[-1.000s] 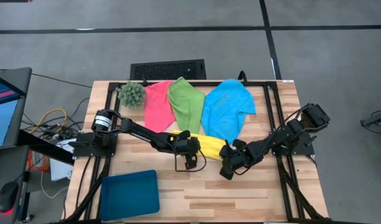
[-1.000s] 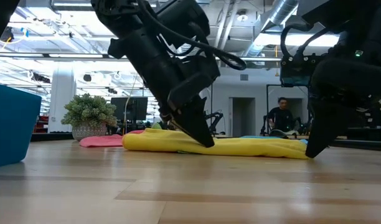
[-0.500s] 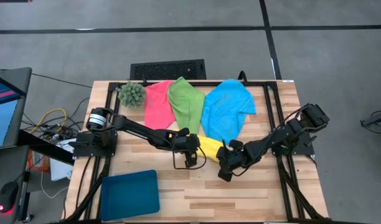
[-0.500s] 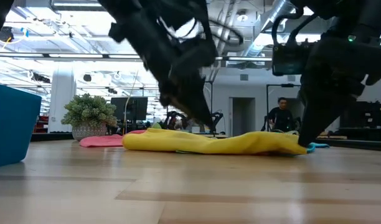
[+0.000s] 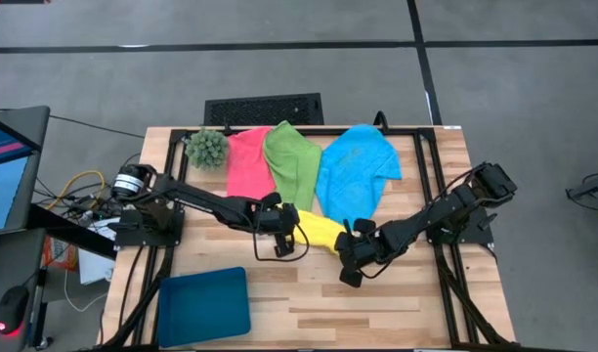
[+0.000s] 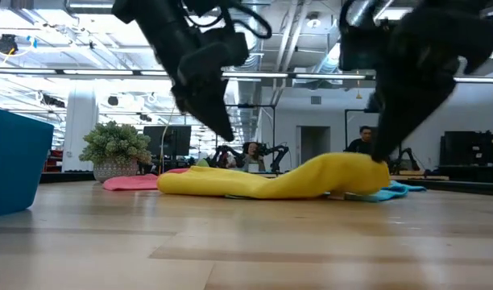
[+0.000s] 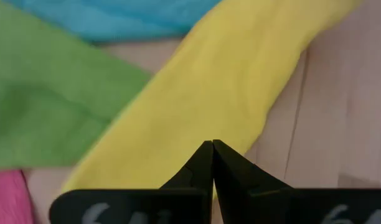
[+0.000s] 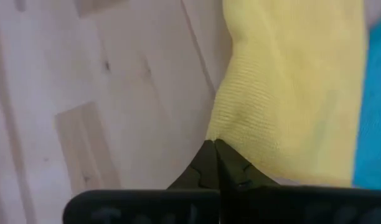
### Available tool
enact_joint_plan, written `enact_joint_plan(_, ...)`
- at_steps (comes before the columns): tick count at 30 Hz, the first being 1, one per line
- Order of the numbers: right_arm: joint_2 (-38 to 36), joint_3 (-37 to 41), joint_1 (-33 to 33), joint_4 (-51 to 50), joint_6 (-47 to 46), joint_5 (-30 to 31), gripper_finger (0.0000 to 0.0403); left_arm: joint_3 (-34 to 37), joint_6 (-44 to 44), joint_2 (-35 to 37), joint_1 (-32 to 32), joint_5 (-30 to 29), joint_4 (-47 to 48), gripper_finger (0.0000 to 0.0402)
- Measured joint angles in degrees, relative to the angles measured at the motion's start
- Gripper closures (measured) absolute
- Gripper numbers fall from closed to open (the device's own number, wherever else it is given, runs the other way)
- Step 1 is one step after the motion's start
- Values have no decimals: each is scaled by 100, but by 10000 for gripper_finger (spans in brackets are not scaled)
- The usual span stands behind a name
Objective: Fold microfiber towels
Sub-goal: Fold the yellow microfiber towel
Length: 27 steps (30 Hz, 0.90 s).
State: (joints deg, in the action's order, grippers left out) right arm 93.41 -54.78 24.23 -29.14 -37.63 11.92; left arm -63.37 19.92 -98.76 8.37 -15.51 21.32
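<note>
The yellow towel (image 5: 319, 230) lies as a long bunched strip in the middle of the table. Its left part rests on the wood (image 6: 230, 184) and its right end is raised. My right gripper (image 6: 378, 159) is shut on that raised end. My left gripper (image 6: 229, 137) is shut and hangs above the strip's left part with nothing between its fingers; in its wrist view the closed tips (image 7: 212, 144) stand over the yellow cloth (image 7: 209, 81). The pink towel (image 5: 245, 161), green towel (image 5: 291, 161) and blue towel (image 5: 356, 176) lie spread at the far side. My right gripper pinches the yellow towel's right end at a bunched corner (image 8: 231, 124) between its two fingertips. The fingers slant down from the table's right. That end is lifted off the wood, and the rest slopes down slack to the table (image 6: 271, 187).
A spiky green plant (image 5: 207, 147) stands at the far left corner, next to the pink towel. A dark blue tray (image 5: 203, 305) sits at the near left. Bare wood lies between the yellow towel and the near edge.
Both grippers have risen. My left gripper has come up off the yellow towel without it and gone toward the table's left. My right gripper has lifted the towel's right end off the table; the left part has stayed down.
</note>
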Motion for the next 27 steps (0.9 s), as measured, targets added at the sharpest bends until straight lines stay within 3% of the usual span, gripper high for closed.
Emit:
enact_joint_plan(9,-9,-794,-573,-259,1421,13,401,335,412,-2,174,-44,-241,401)
enact_joint_plan(17,37,-1084,-1122,27,2486,-121,401,360,772,106,266,-468,161,401)
enact_joint_plan(27,159,-1092,-1465,762,3250,-470,401,358,1332,781,264,-1723,1706,402)
